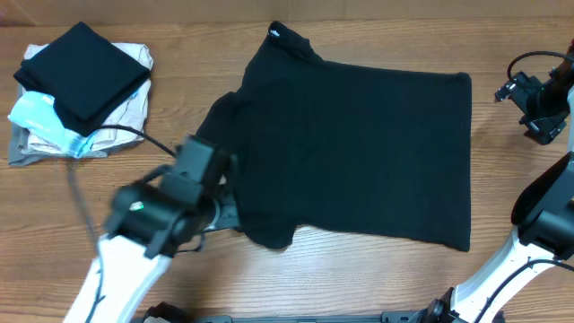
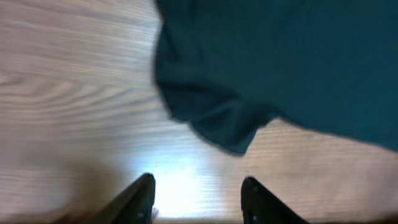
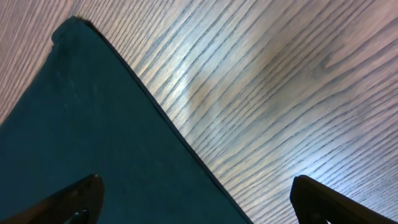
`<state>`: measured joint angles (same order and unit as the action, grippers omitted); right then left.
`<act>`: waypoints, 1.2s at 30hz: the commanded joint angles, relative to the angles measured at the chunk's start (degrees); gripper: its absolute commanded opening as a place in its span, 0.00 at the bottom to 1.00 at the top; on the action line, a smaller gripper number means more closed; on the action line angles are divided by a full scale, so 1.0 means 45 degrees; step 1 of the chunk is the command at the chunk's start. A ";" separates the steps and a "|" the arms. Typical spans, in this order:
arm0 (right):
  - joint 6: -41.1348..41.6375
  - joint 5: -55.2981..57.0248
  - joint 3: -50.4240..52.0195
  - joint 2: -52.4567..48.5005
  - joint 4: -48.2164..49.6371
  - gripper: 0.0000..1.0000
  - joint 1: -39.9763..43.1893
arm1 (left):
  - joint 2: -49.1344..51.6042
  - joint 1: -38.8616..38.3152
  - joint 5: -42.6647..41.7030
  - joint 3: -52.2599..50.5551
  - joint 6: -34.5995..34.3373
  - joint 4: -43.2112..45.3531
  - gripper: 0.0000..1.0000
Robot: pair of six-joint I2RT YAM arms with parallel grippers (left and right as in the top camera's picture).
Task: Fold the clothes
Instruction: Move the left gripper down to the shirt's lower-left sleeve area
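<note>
Black soft cloth, one piece: your plain black short-sleeved shirt [image 1: 359,152] lies spread sideways on the pale, grained wooden tabletop [image 1: 359,283]. It is matte and mostly flat. One small white tag [image 1: 274,34] marks the collar end; the opposite hem end runs as a straight edge. On the collar side the cloth is doubled over and rumpled, and one sleeve [image 1: 269,231] sticks out from the body as a rounded, creased flap.

Two arms, two grippers.

Your left gripper [image 2: 199,179] sits over bare wood just short of that sleeve flap, apart from it. Its two dark fingers [image 2: 142,196] stand moderately parted, with only tabletop between them. In the overhead view the left arm is blurred and its wrist covers the shirt's edge beside the sleeve, so the fingers are hidden there.

Your right gripper [image 3: 196,180] is out past the hem end of the shirt, with its fingers [image 3: 78,199] spread wide and nothing held. Its wrist view shows one sharp hem corner [image 3: 68,28] of the shirt and bare grain beside it. No finger touches cloth.

Beyond the collar end, well apart from the shirt, is one stack of folded garments [image 1: 81,90]. It has four layers: a black folded square [image 1: 85,67] on top, then beige [image 1: 134,112], light-blue [image 1: 40,112] and grey [image 1: 22,148] pieces beneath, their edges untidy.

One thin black cable [image 1: 143,136] crosses the wood between the stack and the shirt, leading toward the left arm.
</note>
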<state>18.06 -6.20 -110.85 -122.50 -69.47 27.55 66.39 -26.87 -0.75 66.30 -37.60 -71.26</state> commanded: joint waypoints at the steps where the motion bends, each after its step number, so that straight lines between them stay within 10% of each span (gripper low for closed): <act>1: 0.0087 -0.0058 -0.0019 0.0355 0.0053 1.00 -0.0034 | 0.0631 0.0146 -0.1277 -0.2205 -0.0918 0.1404 0.46; 18: 0.0087 -0.0058 -0.0019 0.0355 0.0058 1.00 -0.0034 | 0.5979 0.2720 -0.3696 -0.4493 -0.0340 0.6241 0.43; 21: 0.0087 -0.0058 -0.0019 0.0355 0.0053 1.00 -0.0034 | 0.6353 0.2735 -0.3764 -0.4483 -0.0330 0.6329 0.04; 36: 0.0087 -0.0058 -0.0019 0.0355 0.0058 1.00 -0.0034 | 0.5187 0.3230 -0.1166 -0.2623 0.0981 0.3847 0.13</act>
<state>18.02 -6.20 -110.85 -122.50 -69.47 27.55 90.28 -13.17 -8.69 53.52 -34.44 -53.80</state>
